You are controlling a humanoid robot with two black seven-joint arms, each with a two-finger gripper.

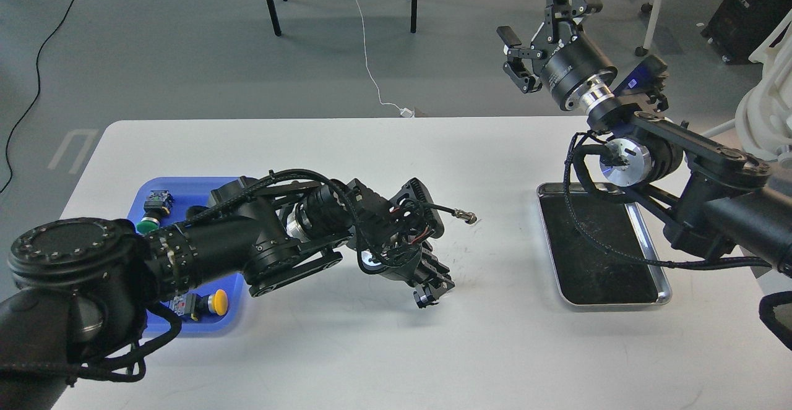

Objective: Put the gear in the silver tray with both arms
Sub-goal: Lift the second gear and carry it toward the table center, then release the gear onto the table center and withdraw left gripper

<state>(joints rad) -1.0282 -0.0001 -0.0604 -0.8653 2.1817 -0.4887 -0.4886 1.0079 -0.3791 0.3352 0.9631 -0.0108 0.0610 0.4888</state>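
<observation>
Left gripper (433,289) angles down at 5 o'clock over the white table (396,150); its fingers are too dark to tell apart, and a small dark piece shows at its tip. Behind its arm, at 9 o'clock, the blue tray (185,185) holds green and yellow buttons. Bare tabletop lies between. The silver tray (665,286), at 3 o'clock, runs its long axis from 12 to 6, floor bare. Right gripper (529,26) hangs wide open beyond the far edge, holding nothing.
</observation>
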